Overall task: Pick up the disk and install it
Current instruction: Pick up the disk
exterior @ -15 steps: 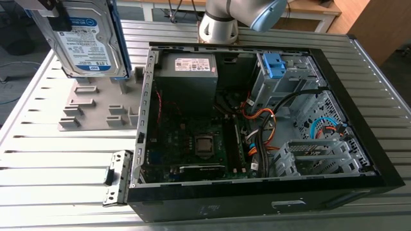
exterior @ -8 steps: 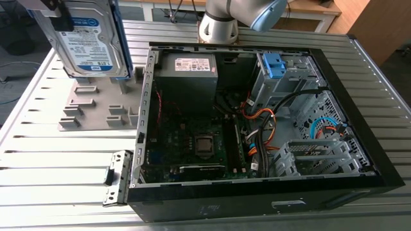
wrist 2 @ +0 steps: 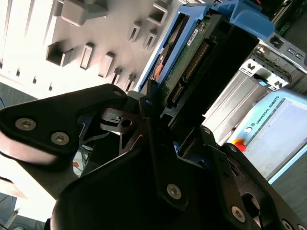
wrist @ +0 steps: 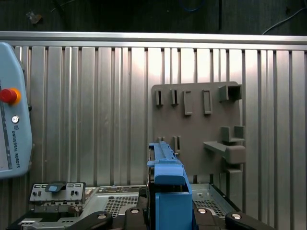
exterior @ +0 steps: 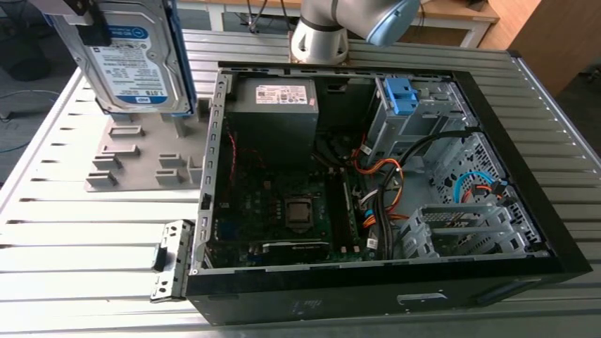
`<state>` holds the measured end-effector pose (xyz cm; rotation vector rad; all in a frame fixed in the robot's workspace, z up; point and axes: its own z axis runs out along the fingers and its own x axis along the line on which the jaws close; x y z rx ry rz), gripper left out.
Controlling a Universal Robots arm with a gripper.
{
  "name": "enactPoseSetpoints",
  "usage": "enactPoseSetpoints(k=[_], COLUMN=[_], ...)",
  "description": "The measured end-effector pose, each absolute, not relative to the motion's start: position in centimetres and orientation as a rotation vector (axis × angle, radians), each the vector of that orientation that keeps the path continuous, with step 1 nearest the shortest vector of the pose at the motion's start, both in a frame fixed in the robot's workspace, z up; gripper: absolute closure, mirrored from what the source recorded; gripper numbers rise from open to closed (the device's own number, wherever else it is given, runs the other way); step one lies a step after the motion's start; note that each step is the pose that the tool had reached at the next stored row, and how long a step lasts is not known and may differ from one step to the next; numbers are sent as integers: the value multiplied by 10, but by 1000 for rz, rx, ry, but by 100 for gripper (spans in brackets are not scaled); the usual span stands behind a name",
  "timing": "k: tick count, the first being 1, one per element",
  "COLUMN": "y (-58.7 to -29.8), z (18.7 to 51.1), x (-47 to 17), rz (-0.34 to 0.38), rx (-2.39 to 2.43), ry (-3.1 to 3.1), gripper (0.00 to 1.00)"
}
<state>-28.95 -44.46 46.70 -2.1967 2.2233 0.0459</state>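
Note:
The disk (exterior: 136, 67), silver with a white-and-blue label and a blue bracket, hangs upright at the exterior view's upper left. It is lifted off the grey holder plate (exterior: 131, 158) below it. My gripper (exterior: 80, 17) is shut on its top end. In the second wrist view the black fingers (wrist 2: 152, 103) clamp the disk (wrist 2: 192, 57) by its blue-framed edge. In the first wrist view the blue bracket (wrist: 167, 184) stands between the fingers, with the holder plate (wrist: 196, 120) beyond it.
An open black computer case (exterior: 376, 296) lies on the slatted metal table (exterior: 75, 239). Inside are a grey power-supply box (exterior: 272, 98), a drive cage (exterior: 427, 120) with a blue latch (exterior: 399, 95), and cables. The arm's base (exterior: 319, 39) stands behind the case. A teach pendant (wrist: 12, 129) rests on the table.

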Motion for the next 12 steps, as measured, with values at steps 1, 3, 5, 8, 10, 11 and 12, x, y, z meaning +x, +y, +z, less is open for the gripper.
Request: enactPoseSetpoints(k=[1,3,5,8,10,11,12], y=[-445,-445,-445,-445,-445,-445,-445], z=[467,467,467,467,467,467,467], x=[-289,-288,-288,-287,-286,-285,-285], rz=[46,46,46,46,46,46,46], rx=[-2197,-2197,-2197,-2197,-2197,-2197,-2197], ry=[2223,2223,2223,2223,2223,2223,2223], gripper=[64,64,64,64,64,64,64])
